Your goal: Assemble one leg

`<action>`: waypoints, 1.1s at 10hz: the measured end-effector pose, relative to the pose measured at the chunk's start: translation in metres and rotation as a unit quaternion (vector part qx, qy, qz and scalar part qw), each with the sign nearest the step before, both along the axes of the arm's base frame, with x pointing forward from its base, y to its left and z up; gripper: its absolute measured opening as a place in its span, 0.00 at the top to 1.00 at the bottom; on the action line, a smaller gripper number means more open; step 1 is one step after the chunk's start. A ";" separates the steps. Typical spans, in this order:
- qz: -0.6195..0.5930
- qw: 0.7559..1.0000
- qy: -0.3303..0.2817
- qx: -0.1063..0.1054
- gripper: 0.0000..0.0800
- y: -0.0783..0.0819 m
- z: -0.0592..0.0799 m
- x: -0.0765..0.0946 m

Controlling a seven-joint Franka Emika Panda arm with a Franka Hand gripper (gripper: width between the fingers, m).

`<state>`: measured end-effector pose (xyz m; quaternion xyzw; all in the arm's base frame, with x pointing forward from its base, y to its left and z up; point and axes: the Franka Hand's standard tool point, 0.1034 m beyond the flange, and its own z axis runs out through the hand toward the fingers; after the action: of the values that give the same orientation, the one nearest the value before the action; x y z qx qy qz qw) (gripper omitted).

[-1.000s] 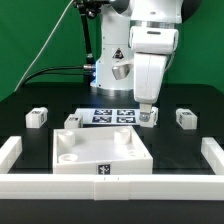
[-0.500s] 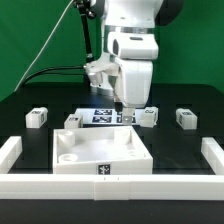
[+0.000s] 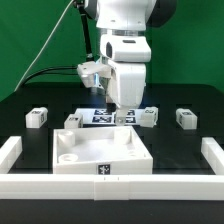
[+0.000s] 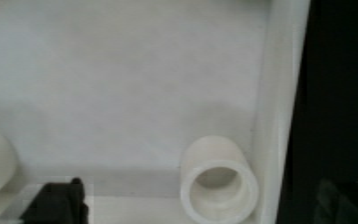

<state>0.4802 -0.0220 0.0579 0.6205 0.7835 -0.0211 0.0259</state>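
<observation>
Centre of exterior view: two-finger gripper over far edge of large white square tray, fingers apart, empty. Just frame-right sits small white tagged plastic leg; I'd move on over the tray, then descend squarely.

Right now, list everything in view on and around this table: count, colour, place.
legs: four, white with black-and-white tags, in a row at the back of the table, two toward the exterior view's left, two toward its right
tray-like piece: one, white, centre front, round sockets in its corners
marker board: one, white with black tags, just behind the tray-like piece, partly hidden by the arm
rails: white, along the front and both side edges of the table
table: one, black
backdrop: green, behind everything
arm: one, white, centre
claw: one, open and empty, over the back part of the tray-like piece
</observation>
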 end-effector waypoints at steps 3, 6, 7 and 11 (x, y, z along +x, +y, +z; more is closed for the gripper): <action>0.014 1.000 0.022 0.008 0.19 -0.021 -0.029 -0.017; 0.010 0.999 0.032 0.011 0.19 -0.023 -0.040 -0.023; 0.010 0.999 0.034 0.011 0.19 -0.023 -0.042 -0.023; 0.009 0.999 0.035 0.011 0.51 -0.023 -0.043 -0.023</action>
<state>0.4574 -0.0447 0.0153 0.6128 0.7895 -0.0337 -0.0078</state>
